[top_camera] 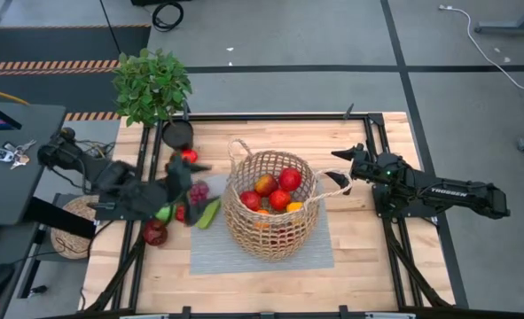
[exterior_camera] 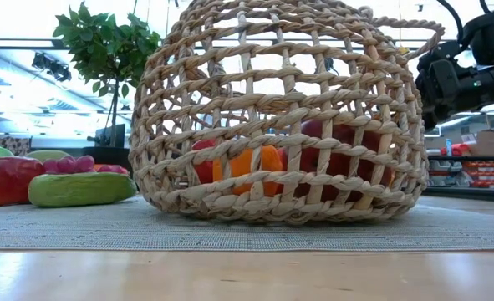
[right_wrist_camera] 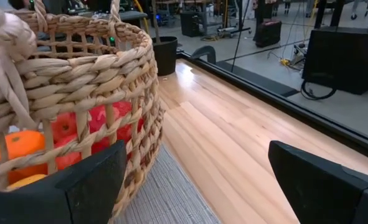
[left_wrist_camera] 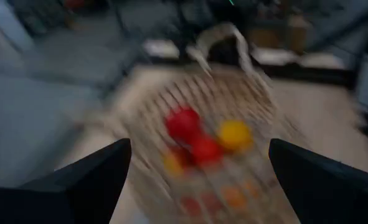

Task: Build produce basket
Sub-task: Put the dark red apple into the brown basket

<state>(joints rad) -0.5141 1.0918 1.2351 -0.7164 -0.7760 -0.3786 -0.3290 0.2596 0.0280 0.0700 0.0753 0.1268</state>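
The tan wicker basket (top_camera: 270,211) stands on a grey mat (top_camera: 244,252) mid-table. It holds red apples (top_camera: 279,188), an orange and a yellow fruit (left_wrist_camera: 235,134). More produce lies on the table left of it: a green cucumber (top_camera: 208,213), purple grapes (top_camera: 198,191), a red apple (top_camera: 155,233) and a green fruit (top_camera: 164,213). My left gripper (top_camera: 189,175) hangs open above this produce with nothing between its fingers; its wrist view (left_wrist_camera: 199,146) looks at the basket. My right gripper (top_camera: 340,170) stands open by the basket's right loop handle (top_camera: 331,186), holding nothing.
A leafy potted plant (top_camera: 152,86) in a black pot (top_camera: 177,135) stands at the table's far left corner. Dark frame rails (top_camera: 372,124) run along the table's edges. Bare wood (right_wrist_camera: 233,143) lies to the right of the basket and along the near edge.
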